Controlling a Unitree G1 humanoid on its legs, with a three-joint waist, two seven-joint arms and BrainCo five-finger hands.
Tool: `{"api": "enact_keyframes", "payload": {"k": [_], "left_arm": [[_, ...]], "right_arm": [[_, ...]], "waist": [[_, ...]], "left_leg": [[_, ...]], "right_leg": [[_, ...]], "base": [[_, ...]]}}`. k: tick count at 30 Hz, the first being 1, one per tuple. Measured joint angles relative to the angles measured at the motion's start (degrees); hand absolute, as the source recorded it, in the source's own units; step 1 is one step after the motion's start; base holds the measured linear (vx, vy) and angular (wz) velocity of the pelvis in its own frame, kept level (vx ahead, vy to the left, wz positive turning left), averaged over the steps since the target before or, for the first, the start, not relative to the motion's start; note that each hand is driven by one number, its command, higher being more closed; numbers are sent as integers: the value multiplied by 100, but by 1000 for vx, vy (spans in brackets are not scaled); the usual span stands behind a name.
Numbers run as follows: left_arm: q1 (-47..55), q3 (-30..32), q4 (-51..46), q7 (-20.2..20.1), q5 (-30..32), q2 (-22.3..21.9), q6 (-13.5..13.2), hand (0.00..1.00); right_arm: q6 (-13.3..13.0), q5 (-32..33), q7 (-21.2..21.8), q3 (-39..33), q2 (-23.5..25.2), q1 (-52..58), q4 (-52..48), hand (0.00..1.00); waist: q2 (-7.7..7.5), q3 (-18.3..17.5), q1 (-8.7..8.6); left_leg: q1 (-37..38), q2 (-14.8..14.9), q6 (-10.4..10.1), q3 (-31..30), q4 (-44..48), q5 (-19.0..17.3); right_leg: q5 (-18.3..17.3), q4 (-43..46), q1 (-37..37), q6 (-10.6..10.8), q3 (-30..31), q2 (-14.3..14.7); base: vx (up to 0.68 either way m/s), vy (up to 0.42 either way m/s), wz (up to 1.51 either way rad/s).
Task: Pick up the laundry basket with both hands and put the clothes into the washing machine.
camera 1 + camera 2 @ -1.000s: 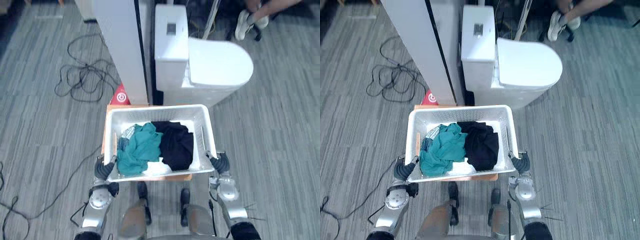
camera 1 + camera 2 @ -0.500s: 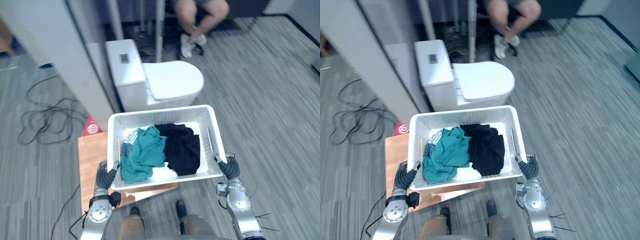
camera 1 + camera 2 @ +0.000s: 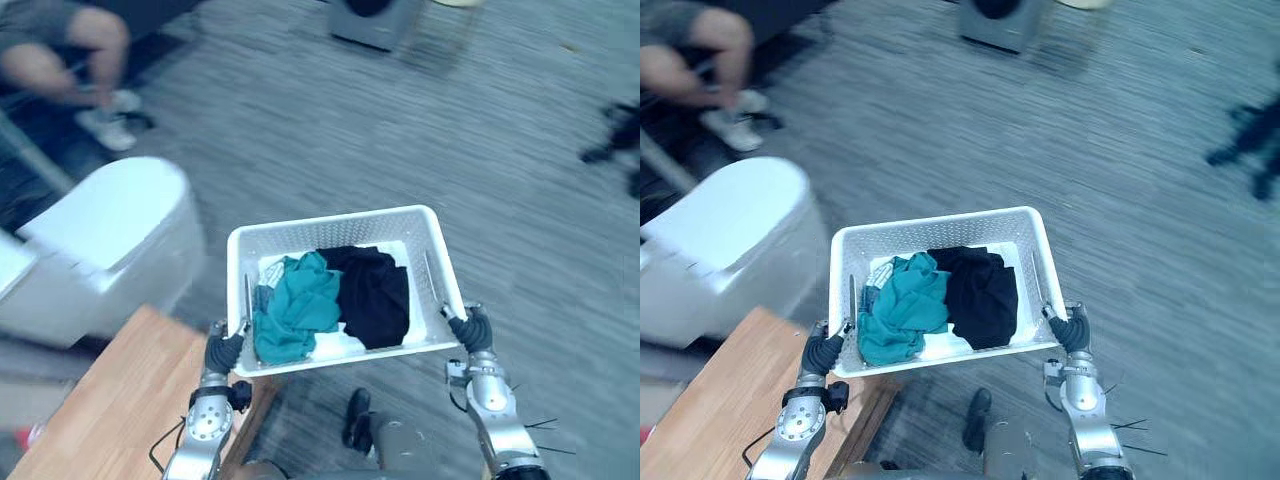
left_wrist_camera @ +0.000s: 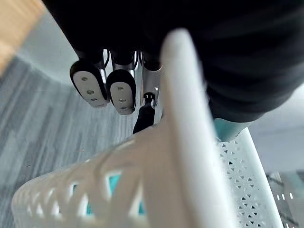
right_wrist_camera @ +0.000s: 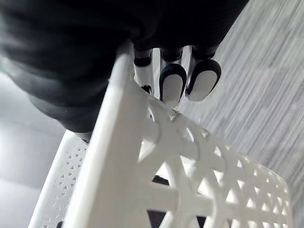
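Observation:
The white laundry basket (image 3: 330,222) hangs in the air in front of me, carried level between both hands. Inside lie a teal garment (image 3: 300,310) on the left and a black garment (image 3: 375,295) on the right, over something white. My left hand (image 3: 222,352) grips the near left corner, its fingers (image 4: 102,85) curled under the rim (image 4: 190,142). My right hand (image 3: 470,330) grips the near right corner, its fingers (image 5: 173,83) hooked round the rim (image 5: 114,156). A grey machine with a dark round front (image 3: 1002,18) stands far ahead on the floor.
A white toilet (image 3: 100,240) stands to the left. A wooden table (image 3: 110,400) is at the lower left, beside my left arm. A seated person's legs and shoes (image 3: 70,50) show at the upper left. Something dark stands on the grey floor at far right.
The whole view has swung to the right: the toilet and wooden table have slid to the left. The basket stays in both hands and now hangs over the floor, off the table.

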Motion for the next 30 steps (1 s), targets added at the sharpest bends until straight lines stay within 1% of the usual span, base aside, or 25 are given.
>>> {"api": "enact_keyframes", "payload": {"k": [1, 2, 3, 4, 5, 6, 7, 10, 11, 12, 13, 14, 15, 16, 18, 19, 21, 22, 23, 24, 25, 26, 28, 29, 30], "left_arm": [[12, -19, -2, 0, -81, -5, 22, 100], [52, -72, 5, 0, -199, 16, 40, 100], [166, -121, 10, 0, -240, -7, 41, 100], [209, -153, 17, -1, -260, -26, 39, 100], [281, -189, 22, -27, -385, -87, 35, 100], [359, -174, 20, -27, -445, -168, 32, 100], [398, -167, 20, -26, -468, -181, 25, 100], [519, -88, -52, -27, -522, -197, 8, 100], [532, -37, -102, -26, -545, -234, 8, 100], [581, 38, -275, -27, -559, -272, 9, 100], [609, 98, -366, -27, -557, -306, 8, 100], [654, 216, -540, -25, -556, -348, 10, 100], [668, 268, -639, -25, -553, -361, 10, 100], [694, 366, -762, -25, -524, -430, 11, 100], [792, 380, -762, -24, -514, -442, 23, 100], [843, 378, -762, -25, -514, -372, 35, 100], [850, 368, -760, -25, -493, -324, 101, 100], [851, 352, -757, -25, -414, -314, 146, 100], [849, 327, -758, -25, -391, -310, 158, 100], [823, 317, -757, -25, -390, -248, 158, 100], [794, 284, -757, -25, -390, -183, 158, 100], [690, 160, -746, -25, -393, -49, 163, 100], [525, -4, -723, -27, -385, 21, 166, 100], [404, -63, -653, -27, -334, 67, 166, 100], [343, -85, -539, -26, -292, 78, 167, 100]], "right_arm": [[44, 28, 0, 4, 3, -10, 2, 100], [145, 67, 0, 14, -6, -13, 5, 100], [173, 97, -1, 18, -38, -35, -4, 100], [180, 122, -4, 18, -72, -41, -10, 100], [210, 172, -8, 22, -111, -49, -30, 100], [212, 173, -8, 46, -133, -60, -34, 100], [212, 174, -8, 75, -151, -72, -35, 100], [225, 172, -9, 292, -339, -257, -45, 100], [229, 172, -10, 332, -374, -364, -45, 100], [229, 173, -11, 358, -406, -475, -43, 100], [229, 177, -12, 383, -397, -520, -42, 100], [229, 216, -17, 429, -359, -593, -40, 100], [229, 220, -18, 437, -346, -669, -22, 100], [225, 221, -15, 479, -329, -828, 82, 100], [222, 219, 11, 489, -253, -881, 234, 100], [203, 217, 25, 477, -133, -852, 377, 100], [204, 216, 27, 475, -62, -831, 584, 100], [209, 217, 32, 472, -46, -792, 691, 100], [204, 218, 33, 470, -61, -682, 691, 100], [182, 218, 37, 470, -61, -673, 666, 100], [177, 219, 43, 468, -74, -652, 643, 100], [177, 221, 47, 429, -141, -557, 556, 100], [177, 238, 46, 314, -213, -445, 518, 100], [182, 287, 41, 282, -231, -404, 501, 100], [202, 283, 39, 271, -263, -332, 400, 100]], "waist": [[42, -10, 6], [84, -19, 89], [128, 5, 185], [135, 9, 233], [127, 12, 317], [128, 11, 463], [129, 11, 524], [229, 46, 720], [244, 51, 750], [276, 53, 838], [254, 56, 891], [149, 26, 999], [103, 16, 985], [90, 16, 1003], [81, 14, 1071], [39, 38, 1045], [24, 35, 959], [40, 34, 946], [152, 12, 893], [223, 13, 771], [239, 16, 709], [296, 16, 585], [339, 23, 439], [261, 12, 342], [188, -30, 334]], "left_leg": [[-4, 250, 70, -51, 387, -45], [-238, 767, 908, -482, 1552, 125], [-628, 921, 1605, -1436, 2613, 352], [-867, 715, 1422, -2080, 2957, 281], [-1304, 82, 1155, -3026, 3347, 134], [-1607, -438, 1071, -3425, 3355, 40], [-1749, -647, 1068, -3497, 3251, 0], [-2537, -1197, 973, -3584, 1838, 41], [-2753, -1395, 661, -3624, 825, 257], [-2796, -1479, 519, -3560, -265, 839], [-2758, -1480, 568, -3459, -440, 1224], [-2658, -1616, 850, -3280, -495, 1606], [-2694, -1702, 1082, -3270, -370, 1497], [-2728, -1725, 1612, -3160, 88, 1165], [-2445, -1830, 1632, -3010, 422, 605], [-1917, -2070, 1625, -3015, 495, 82], [-1463, -2260, 1634, -3078, 416, -130], [-1038, -2381, 1630, -3103, 181, -207], [-422, -2455, 1619, -3227, -392, -215], [-19, -2456, 1618, -3392, -817, -209], [154, -2455, 1598, -3488, -995, -198], [492, -2411, 1466, -3686, -1347, -192], [858, -2325, 1258, -3931, -1597, -198], [1152, -2367, 1133, -4068, -1707, -226], [1511, -2381, 897, -4194, -1716, -359]], "right_leg": [[-49, 4, 12, -51, 206, 222], [-16, -28, 138, -238, 516, 614], [-3, -199, 400, -274, 893, 946], [2, -274, 519, -285, 1110, 1048], [5, -449, 780, -330, 1490, 1116], [-12, -664, 1072, -386, 1885, 1142], [-13, -762, 1203, -389, 2074, 1145], [-50, -1325, 1788, -347, 2629, 1068], [-101, -1514, 1934, -283, 2720, 985], [-160, -1708, 2085, -198, 2844, 927], [-206, -1786, 2185, -190, 2943, 885], [-346, -1845, 2320, -106, 3018, 694], [-405, -1786, 2325, -25, 2995, 611], [-566, -1455, 2299, 272, 2935, 508], [-921, -59, 2022, 848, 2945, 378], [-724, 2338, 1270, 1856, 2956, 265], [-655, 3577, 902, 1779, 2782, 60], [-715, 4106, 643, 1517, 2493, -168], [-902, 4115, 179, 907, 1924, -392], [-1046, 3757, -244, 649, 1601, -379], [-1079, 3502, -440, 588, 1474, -371], [-1031, 2633, -789, 553, 1294, -329], [-435, 837, -1000, 576, 1282, -236], [219, -663, -1024, 686, 1417, -223], [663, -1258, -1115, 624, 1427, -170]], "base": [[306, -241, -183], [324, -278, -206], [331, -235, -206], [339, -85, -190], [431, 65, -171], [362, 76, -160], [447, 140, -140], [406, 202, -83], [394, 246, -37], [426, 253, -41], [565, 279, -41], [533, 242, -19], [667, 304, -11], [624, 299, -7], [673, 319, -14], [736, 310, 4], [562, 197, 18], [622, 143, 18], [855, 191, 27], [723, 152, 35], [605, 81, 63], [649, 21, 76], [630, -40, 86], [773, -128, 70], [960, -166, 55]]}}
